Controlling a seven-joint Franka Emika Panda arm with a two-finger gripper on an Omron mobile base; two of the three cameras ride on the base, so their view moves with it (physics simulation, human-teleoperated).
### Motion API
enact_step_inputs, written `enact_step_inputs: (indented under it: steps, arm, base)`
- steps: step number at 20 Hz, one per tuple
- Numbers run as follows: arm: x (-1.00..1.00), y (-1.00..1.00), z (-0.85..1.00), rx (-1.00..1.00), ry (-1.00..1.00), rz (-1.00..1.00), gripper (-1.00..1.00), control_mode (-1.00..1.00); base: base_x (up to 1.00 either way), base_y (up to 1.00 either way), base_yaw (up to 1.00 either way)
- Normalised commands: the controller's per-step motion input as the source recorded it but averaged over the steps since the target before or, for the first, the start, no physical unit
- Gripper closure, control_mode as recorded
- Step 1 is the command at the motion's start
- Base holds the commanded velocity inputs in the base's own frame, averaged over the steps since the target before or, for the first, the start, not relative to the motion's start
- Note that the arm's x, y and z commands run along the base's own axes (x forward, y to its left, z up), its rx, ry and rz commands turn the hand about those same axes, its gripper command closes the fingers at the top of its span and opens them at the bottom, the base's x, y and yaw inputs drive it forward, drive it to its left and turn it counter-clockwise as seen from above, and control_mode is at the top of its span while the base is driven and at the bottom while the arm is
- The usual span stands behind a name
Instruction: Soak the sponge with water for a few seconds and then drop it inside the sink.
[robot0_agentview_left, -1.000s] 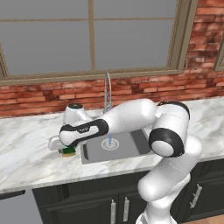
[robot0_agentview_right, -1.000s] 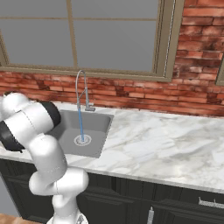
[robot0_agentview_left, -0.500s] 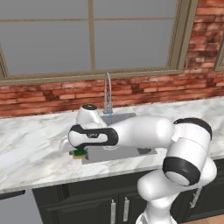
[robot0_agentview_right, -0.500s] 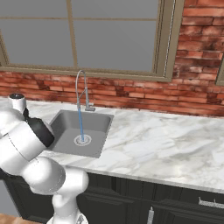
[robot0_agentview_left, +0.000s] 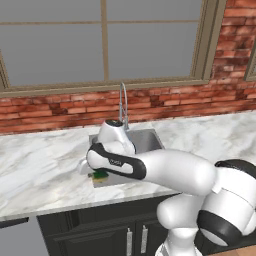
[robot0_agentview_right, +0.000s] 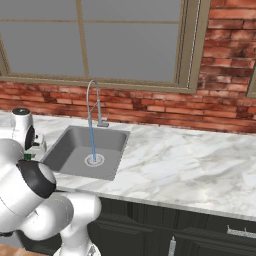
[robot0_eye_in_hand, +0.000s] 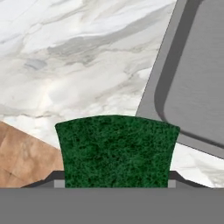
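One second on, carrying the sponge (robot0_agentview_left: 101, 176) rightward from its earlier spot out on the counter (robot0_agentview_left: 40, 160) toward the front left corner of the sink (robot0_agentview_left: 150, 137). Swinging the elbow and forearm across in front of the basin meanwhile, hiding most of it in the left base view.

Keeping the end effector (robot0_eye_in_hand: 113, 183) clamped widely on the sponge (robot0_eye_in_hand: 116, 151), dark green face toward the hand camera, tips peeking out at either side of it. Meaning, probably: finishing with pick-up and working through the carry, with soaking not yet begun.

Still hanging over marble rather than over the basin, just beside the sink (robot0_eye_in_hand: 192, 65) rim. Running steadily from the tap (robot0_agentview_right: 92, 95), the water (robot0_agentview_right: 92, 140), landing on the drain (robot0_agentview_right: 94, 160) in the basin's middle, well apart from the sponge (robot0_agentview_right: 27, 156).

Edges worth minding:
- Crossing the sink's left rim next, so likely needing to stay lifted.
- Sitting near the counter's front edge, with brown floor showing beyond it in the hand view; slipping there probably meaning losing the sponge off the counter.
- Still well in front of the gooseneck at the back, so likely coming in below the spout, from the front.

Plenty of open room inside the basin and across the bare marble to the right.
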Motion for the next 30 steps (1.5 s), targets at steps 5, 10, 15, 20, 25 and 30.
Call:
enact_step_inputs:
  steps: [5, 10, 15, 20, 25, 30]
  arm:
    - [0.00, -0.15, 0.19, 0.00, -0.07, -0.01, 1.00, -1.00]
    - [0.00, -0.17, 0.01, 0.00, -0.08, -0.07, 1.00, -1.00]
    - [0.00, -0.04, -0.01, 0.00, -0.05, -0.17, 1.00, -1.00]
    - [0.03, -0.05, 0.02, 0.00, -0.02, -0.25, 1.00, -1.00]
    - [0.15, 0.00, 0.02, 0.00, 0.00, -0.30, 1.00, -1.00]
    - [0.20, -0.11, 0.01, 0.00, 0.00, -0.25, 1.00, -1.00]
  base:
    - [0.00, 0.00, 0.00]
    - [0.00, 0.00, 0.00]
    - [0.00, 0.00, 0.00]
    - [0.00, 0.00, 0.00]
    - [0.00, 0.00, 0.00]
    - [0.00, 0.00, 0.00]
